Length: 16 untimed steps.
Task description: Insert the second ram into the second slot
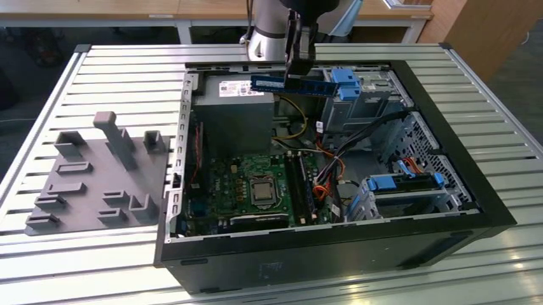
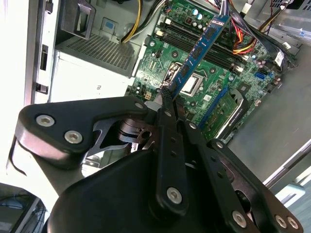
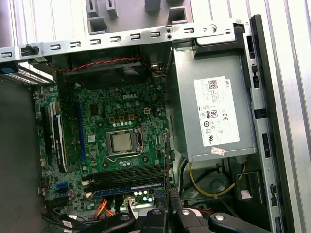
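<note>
My gripper (image 2: 167, 94) is matt black, built of rounded link plates (image 2: 73, 121) and narrow fingers (image 2: 170, 141), all fixed with round silver screws (image 2: 74, 137). My arm (image 1: 268, 32) is a smooth silver-grey tube.

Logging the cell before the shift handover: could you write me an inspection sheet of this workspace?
Surface: slatted metal table, carrying the open computer case.
Job's things: the second ram held in the air above the case, in no slot; memory slots on the motherboard below.
Clutter: grey fixture plate on the table, at the exterior view's left of the case.
Grippers: the gripper is shut on the second ram.
Cables: coloured wire bundles inside the case, near the slots.
Surroundings: wooden furniture beyond the table.
</note>
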### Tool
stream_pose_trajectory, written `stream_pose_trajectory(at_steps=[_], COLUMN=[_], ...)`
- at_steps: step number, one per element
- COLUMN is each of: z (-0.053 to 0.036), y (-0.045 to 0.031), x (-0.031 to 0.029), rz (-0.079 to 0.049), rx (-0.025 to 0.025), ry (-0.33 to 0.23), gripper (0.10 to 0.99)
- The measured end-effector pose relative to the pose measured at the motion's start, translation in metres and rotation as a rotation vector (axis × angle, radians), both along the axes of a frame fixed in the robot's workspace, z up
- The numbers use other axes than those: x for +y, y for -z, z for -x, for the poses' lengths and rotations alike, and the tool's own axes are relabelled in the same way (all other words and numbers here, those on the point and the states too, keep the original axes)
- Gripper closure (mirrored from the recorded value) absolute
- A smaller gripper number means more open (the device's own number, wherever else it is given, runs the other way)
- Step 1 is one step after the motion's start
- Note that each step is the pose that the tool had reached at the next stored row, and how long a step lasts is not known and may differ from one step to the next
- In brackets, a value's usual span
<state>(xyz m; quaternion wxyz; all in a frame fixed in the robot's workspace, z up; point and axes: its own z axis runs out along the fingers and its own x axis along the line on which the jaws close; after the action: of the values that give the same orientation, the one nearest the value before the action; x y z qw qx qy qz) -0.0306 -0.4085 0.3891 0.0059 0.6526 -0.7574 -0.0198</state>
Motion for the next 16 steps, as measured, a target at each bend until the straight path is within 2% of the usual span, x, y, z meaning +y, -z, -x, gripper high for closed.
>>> stream_pose_trajectory(at_steps=[16], z=[0.0], y=[0.0], x=[0.0], rz=[0.0], rx=[0.0], ry=[0.012], gripper=[0.949])
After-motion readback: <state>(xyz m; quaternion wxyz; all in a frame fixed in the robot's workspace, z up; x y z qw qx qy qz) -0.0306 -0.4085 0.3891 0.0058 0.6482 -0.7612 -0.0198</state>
